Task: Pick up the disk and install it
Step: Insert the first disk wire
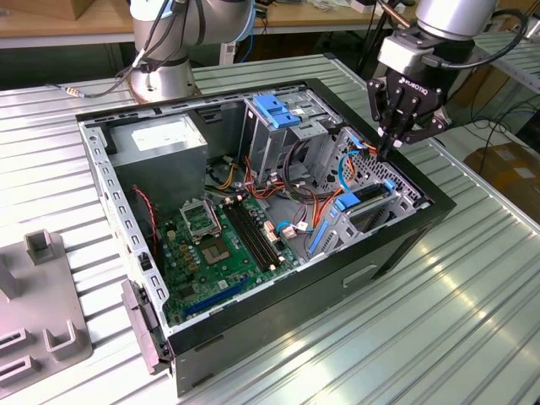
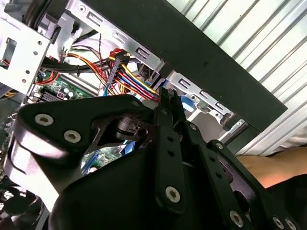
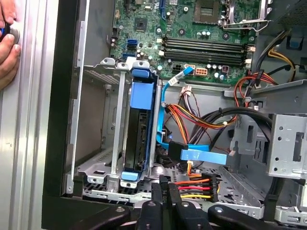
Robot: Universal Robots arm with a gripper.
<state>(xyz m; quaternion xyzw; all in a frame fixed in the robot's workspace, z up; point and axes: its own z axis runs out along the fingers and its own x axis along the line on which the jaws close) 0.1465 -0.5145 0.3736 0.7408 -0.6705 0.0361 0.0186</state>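
Observation:
The disk (image 3: 142, 103), a dark drive in a bright blue carrier, stands on edge inside the grey metal bay (image 3: 112, 143) at the case's corner. In the exterior view its blue carrier (image 1: 348, 201) shows in the bay on the case's side towards the exterior view's right. My gripper (image 1: 389, 150) hangs just above that bay, nearly shut, with a power cable between its black fingers. In both wrist views the fingertips (image 3: 163, 188) (image 2: 165, 98) are closed on the cable and stand clear of the disk.
The open black computer case (image 1: 405, 245) lies on a ribbed metal table (image 1: 472, 321). Inside are a green motherboard (image 1: 215, 245), cable bundles (image 3: 196, 120) and a blue handle block (image 1: 274, 110) on a grey cage. A person's hand (image 3: 7, 48) rests beside the case. A grey fixture (image 1: 38, 312) lies at the exterior view's left.

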